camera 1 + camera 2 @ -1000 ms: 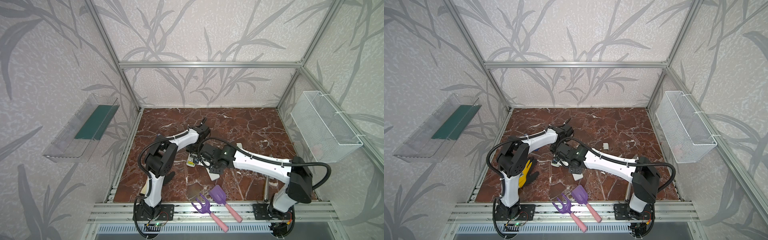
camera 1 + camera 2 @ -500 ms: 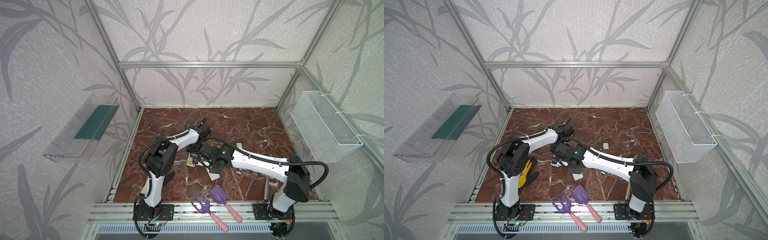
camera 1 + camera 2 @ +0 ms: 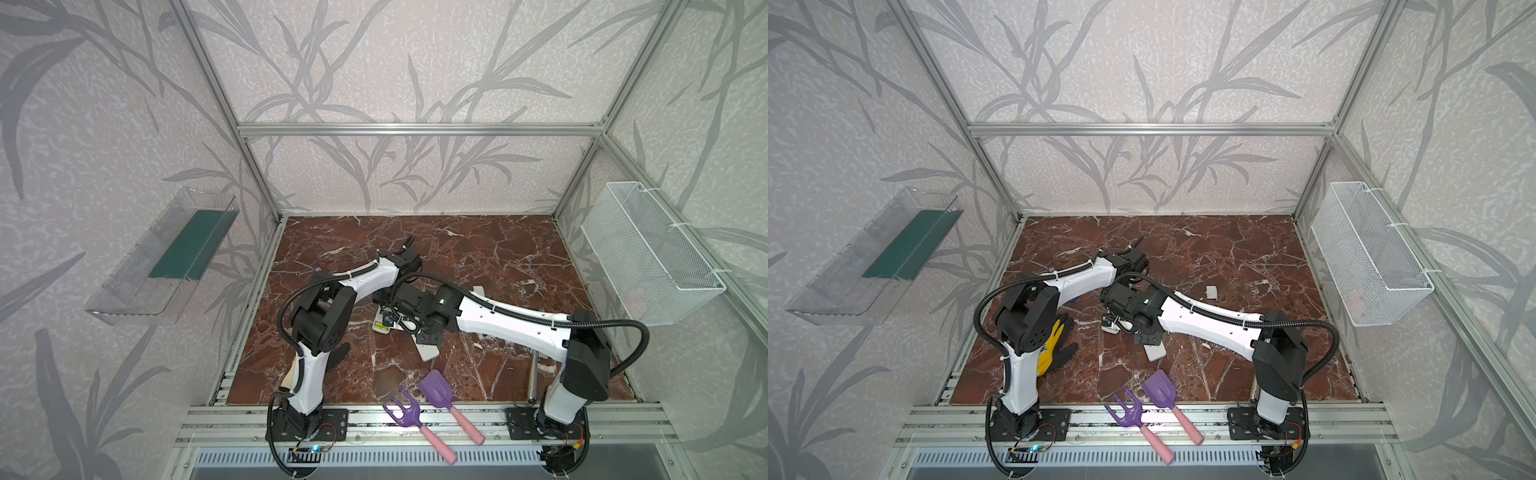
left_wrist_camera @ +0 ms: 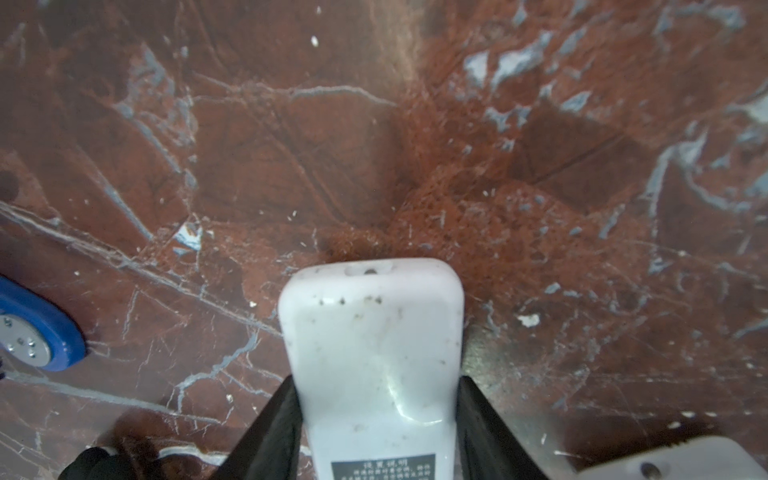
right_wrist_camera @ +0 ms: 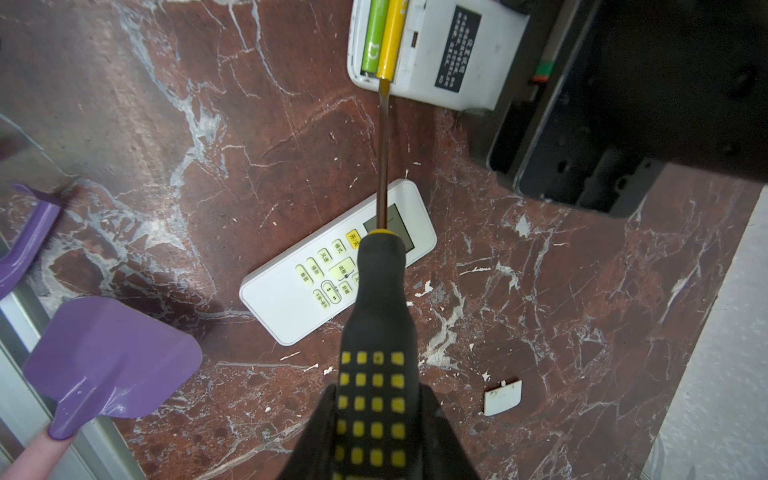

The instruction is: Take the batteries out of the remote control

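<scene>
Leaning slightly further in over the desk (image 3: 478, 249), the right arm (image 3: 511, 324) alone has moved. On the white remote (image 4: 370, 332) the left claw (image 4: 376, 382) stays clamped. The right claw (image 5: 378, 399) grips the screwdriver (image 5: 376, 291), its tip meeting the batteries (image 5: 374, 37), which remain seated inside, so prying is likely just starting.

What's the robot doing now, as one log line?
left end effector: holds remote | right end effector: holds screwdriver | screwdriver tip: at yellow battery in remote
</scene>
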Controlling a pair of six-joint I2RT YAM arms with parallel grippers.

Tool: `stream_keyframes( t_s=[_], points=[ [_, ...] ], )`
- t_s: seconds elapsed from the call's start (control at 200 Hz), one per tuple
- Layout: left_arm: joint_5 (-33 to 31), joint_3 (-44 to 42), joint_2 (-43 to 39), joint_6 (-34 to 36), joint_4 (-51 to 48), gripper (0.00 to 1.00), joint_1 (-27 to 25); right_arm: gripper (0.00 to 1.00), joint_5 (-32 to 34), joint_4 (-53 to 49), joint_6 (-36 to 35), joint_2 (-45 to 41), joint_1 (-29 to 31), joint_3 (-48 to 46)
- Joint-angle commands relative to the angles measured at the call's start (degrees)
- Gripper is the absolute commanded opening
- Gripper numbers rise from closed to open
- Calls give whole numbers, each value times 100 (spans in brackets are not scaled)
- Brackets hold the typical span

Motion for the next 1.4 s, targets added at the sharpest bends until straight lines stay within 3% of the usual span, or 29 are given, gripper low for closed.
stream_keyframes(
  t_s=[0.0, 0.385, 0.64, 0.905, 1.395],
  points=[
    [-195, 93, 184, -15, -272, 54, -44, 0, -66, -235, -120, 251, 63, 225],
    [-66, 34, 181, -111, -209, 52, -55, 0, -529, -497, -125, 645, 151, 799],
    [65, -127, 185, -152, -102, 51, -60, 0, -594, 617, 624, -6, 151, -398],
    [113, -209, 192, -196, 12, 50, -58, 0, -347, 831, 885, -161, 152, -871],
    [-485, -121, 138, -347, -215, 49, -99, 0, -44, -103, 584, -102, 159, -52]
  ],
)
